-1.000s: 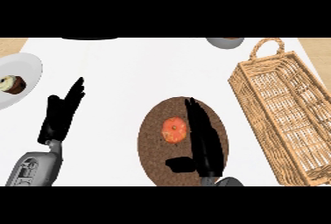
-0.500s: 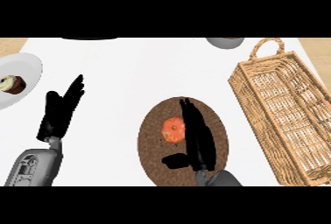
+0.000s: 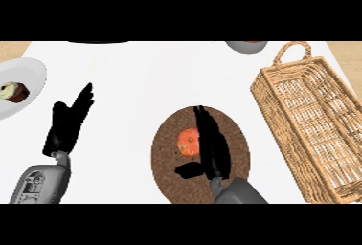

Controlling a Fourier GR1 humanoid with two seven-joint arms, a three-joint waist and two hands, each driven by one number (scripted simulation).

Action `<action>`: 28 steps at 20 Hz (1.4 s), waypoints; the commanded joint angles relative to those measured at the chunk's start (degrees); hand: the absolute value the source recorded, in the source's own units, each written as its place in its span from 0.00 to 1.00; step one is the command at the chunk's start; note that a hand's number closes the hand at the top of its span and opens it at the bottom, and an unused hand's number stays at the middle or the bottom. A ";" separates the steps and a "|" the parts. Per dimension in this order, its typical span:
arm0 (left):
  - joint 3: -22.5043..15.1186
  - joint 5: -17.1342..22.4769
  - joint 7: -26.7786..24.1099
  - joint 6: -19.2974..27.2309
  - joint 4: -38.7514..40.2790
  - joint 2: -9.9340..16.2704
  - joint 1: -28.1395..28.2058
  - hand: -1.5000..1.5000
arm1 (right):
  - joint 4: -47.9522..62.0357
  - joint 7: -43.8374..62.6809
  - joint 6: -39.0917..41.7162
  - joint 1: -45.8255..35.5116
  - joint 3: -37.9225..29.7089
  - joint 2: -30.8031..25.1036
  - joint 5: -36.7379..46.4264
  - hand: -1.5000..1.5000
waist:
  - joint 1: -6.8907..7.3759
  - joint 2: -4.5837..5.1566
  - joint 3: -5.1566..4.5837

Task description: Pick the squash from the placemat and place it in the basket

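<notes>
R hand [image 3: 210,148] has slid left since 1 s ago, open fingers now alongside the squash [image 3: 187,141] on the placemat [image 3: 170,172], so grasp's imminent; basket [image 3: 311,129] waits, L hand [image 3: 67,124] open, idle.

Single head view, looking steeply down on the white counter [image 3: 155,76]. Forearms enter from the lower edge, so the camera sits above and behind the hands. Near enough that the wicker basket [image 3: 311,124] fills the right side, and a white plate [image 3: 25,76] is cut by the left edge. No second view, so nothing is shared.
</notes>
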 commanded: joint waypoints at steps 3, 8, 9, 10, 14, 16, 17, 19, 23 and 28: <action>1.98 -0.06 -1.12 -1.68 1.49 0.52 -0.65 0.50 | 4.54 -3.41 -1.60 -1.29 -0.06 0.00 -2.25 0.00 | -0.04 0.00 0.00; 2.44 0.23 0.38 -1.71 2.22 0.73 -1.86 0.50 | 4.72 -1.50 0.29 -3.18 -0.08 -0.59 6.11 1.00 | -0.19 -0.02 -0.01; 1.27 0.63 0.43 -2.71 -2.24 0.36 1.77 0.50 | 6.58 -1.62 -1.03 -2.51 0.91 -0.01 7.50 1.00 | 0.07 -0.07 0.00; 0.42 -0.67 -0.62 -1.44 0.03 -1.03 0.39 0.50 | 8.09 -4.25 -1.44 -1.56 -0.01 -0.01 7.59 1.00 | -0.09 -0.01 0.00; 2.11 -0.06 -1.76 -1.94 2.39 0.30 -0.51 0.50 | 10.34 4.80 7.64 -7.63 4.80 -0.01 12.58 1.00 | 0.17 0.02 -0.09; 1.63 -0.35 -0.19 -1.61 0.10 0.19 0.51 0.50 | 7.62 7.40 15.95 -5.58 9.23 -1.95 13.76 1.00 | 0.14 -0.39 -0.14; 1.33 -0.26 -0.07 -2.29 -0.64 0.56 0.70 0.50 | 9.76 6.79 19.17 -5.83 10.12 -3.61 13.74 1.00 | 0.69 -0.34 -0.16; 0.86 0.09 2.53 -2.73 -1.04 0.27 -1.36 0.50 | 9.18 8.46 26.26 -8.81 10.95 -3.56 13.49 1.00 | 0.57 -0.34 -0.12; 2.34 -0.25 -0.95 -2.41 2.32 0.98 -0.43 0.50 | 3.25 12.39 32.64 -10.07 12.28 -3.69 16.35 1.00 | -0.37 -0.16 -0.07; 1.11 -1.11 -0.02 -1.76 -0.57 -0.62 0.55 0.50 | -5.43 12.97 31.62 -5.83 12.37 -0.51 21.33 1.00 | -0.19 -0.09 0.00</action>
